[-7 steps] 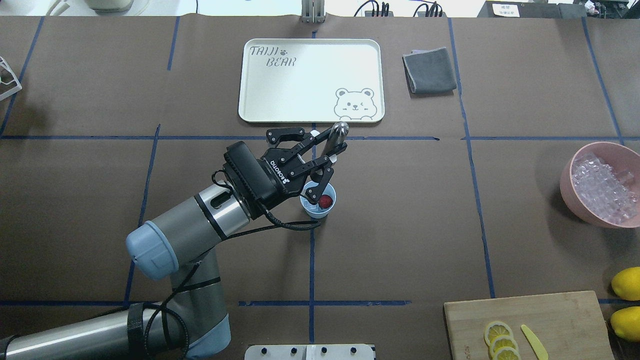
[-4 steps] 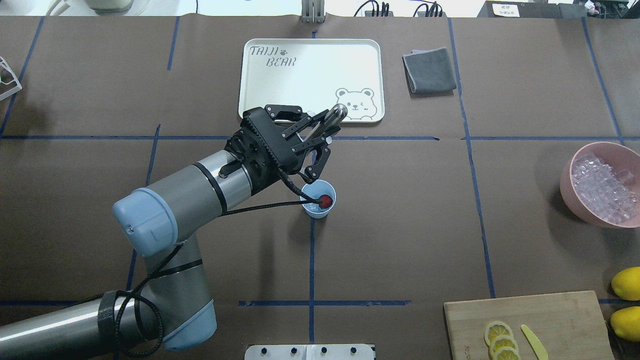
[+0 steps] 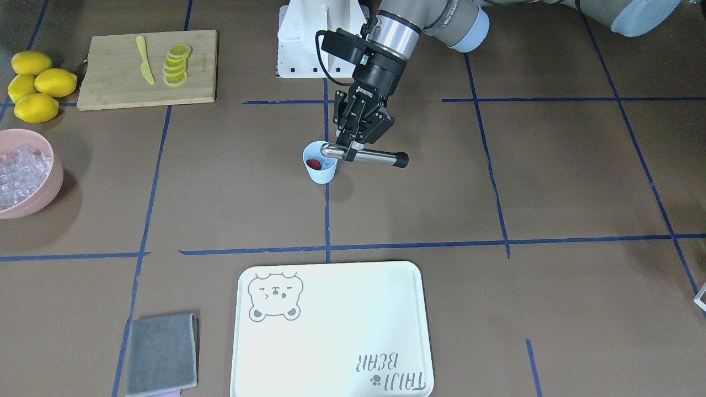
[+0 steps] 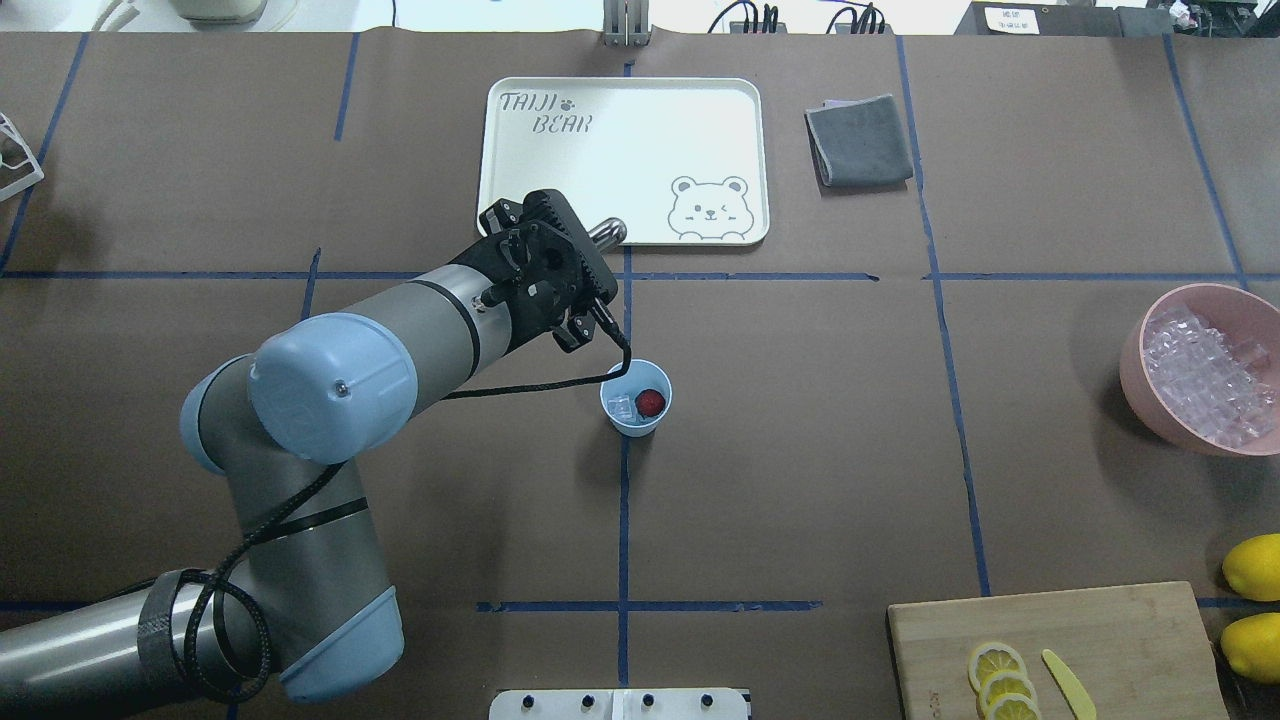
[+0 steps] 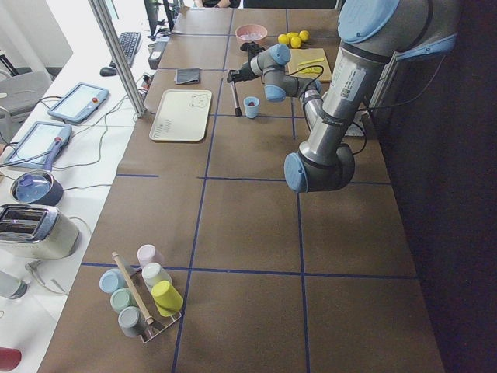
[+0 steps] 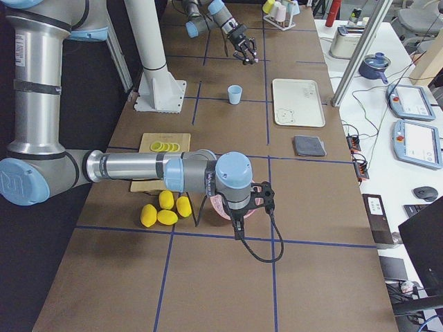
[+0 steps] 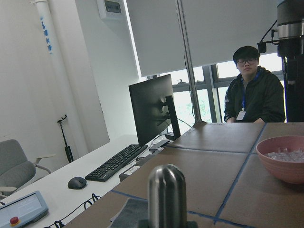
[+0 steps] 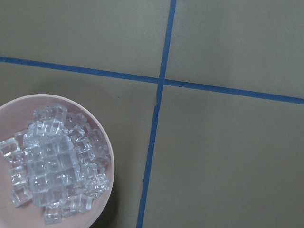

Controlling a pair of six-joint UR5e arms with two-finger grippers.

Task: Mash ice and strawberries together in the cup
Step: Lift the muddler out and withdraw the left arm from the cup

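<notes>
The pale-blue cup (image 4: 628, 424) stands at the table's middle and also shows in the front view (image 3: 320, 172). Inside it lie a dark-red strawberry (image 4: 651, 402) and a clear ice cube (image 4: 620, 406). My left gripper (image 3: 349, 150) is shut on a steel muddler (image 3: 375, 157) with a black tip. It holds the muddler aslant, well above the cup's rim on the tray side. From overhead the wrist hides the fingers, and only the muddler's steel end (image 4: 607, 232) shows. My right gripper (image 6: 243, 220) hangs over the pink bowl; I cannot tell if it is open or shut.
A pink bowl (image 4: 1135, 360) of ice cubes (image 4: 1200, 375) stands at the right edge. A cutting board (image 4: 1120, 620) with lemon slices (image 4: 1000, 685) and a yellow knife (image 4: 1068, 683) is front right, beside whole lemons (image 4: 1255, 565). A white tray (image 4: 620, 150) and a grey cloth (image 4: 860, 140) lie at the back.
My left gripper has drawn the muddler's tip out of the cup, swung back toward the tray and tilted the muddler aslant. The cup, strawberry and ice stay put.
</notes>
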